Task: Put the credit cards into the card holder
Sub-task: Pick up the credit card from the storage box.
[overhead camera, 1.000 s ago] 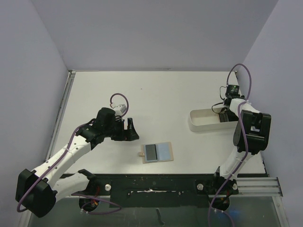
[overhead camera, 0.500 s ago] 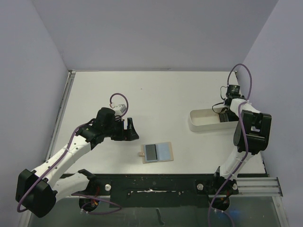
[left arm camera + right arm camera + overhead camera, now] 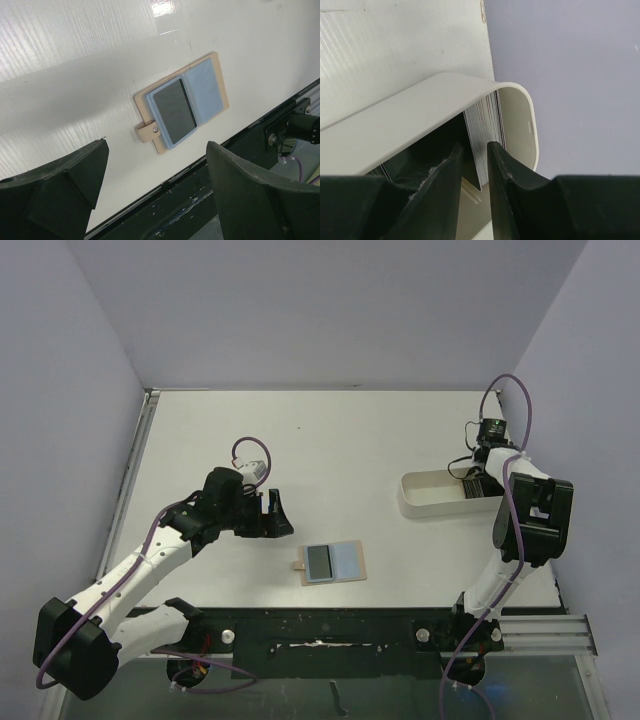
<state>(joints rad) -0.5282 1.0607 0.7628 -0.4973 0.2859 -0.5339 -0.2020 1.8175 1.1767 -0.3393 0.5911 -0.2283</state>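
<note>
The card holder lies open on the table near the front edge, tan outside and light blue inside. One dark credit card sits in its left pocket. My left gripper hovers up and left of it, wide open and empty. A stack of credit cards stands on edge inside the white tray. My right gripper reaches down into the tray's right end. Its fingers are closing on a few cards at the near side of the stack.
The white tray's curved wall wraps closely round the stack and the right fingers. A black rail runs along the table's front edge just below the card holder. Lilac walls enclose the table on three sides.
The right gripper's jaws have narrowed onto the cards in the tray. The left arm and the card holder have not visibly moved.
</note>
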